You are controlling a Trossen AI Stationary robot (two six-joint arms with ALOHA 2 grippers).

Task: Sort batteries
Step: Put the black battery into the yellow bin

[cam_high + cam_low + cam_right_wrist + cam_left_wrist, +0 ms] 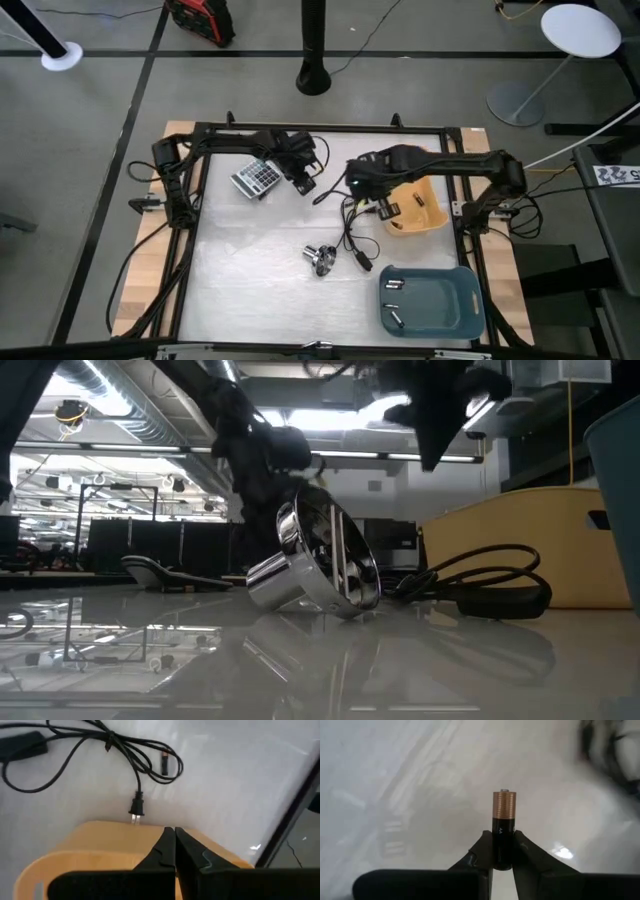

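Observation:
My left gripper (305, 184) hovers over the table's far middle, next to the calculator (256, 177), shut on one battery (504, 810), black with a copper-coloured end. My right gripper (174, 845) is shut with nothing in it, above the yellow bin (418, 206). Another battery (165, 762) lies on the table inside a loop of the black cable (125, 750). At least three small batteries (393, 286) lie in the blue tray (468, 300). My left gripper pinches the battery's black end (503, 851) between its two fingers (479, 851). The copper end (504, 804) sticks out past the fingertips. The battery is lifted clear of the table and lies in line with the fingers.
A shiny round metal knob (320, 258) rests on the table's middle, large in the low view (315, 565). The cable's plug (136, 808) lies beside the yellow bin's wall. The black frame rails (470, 235) border the white mat.

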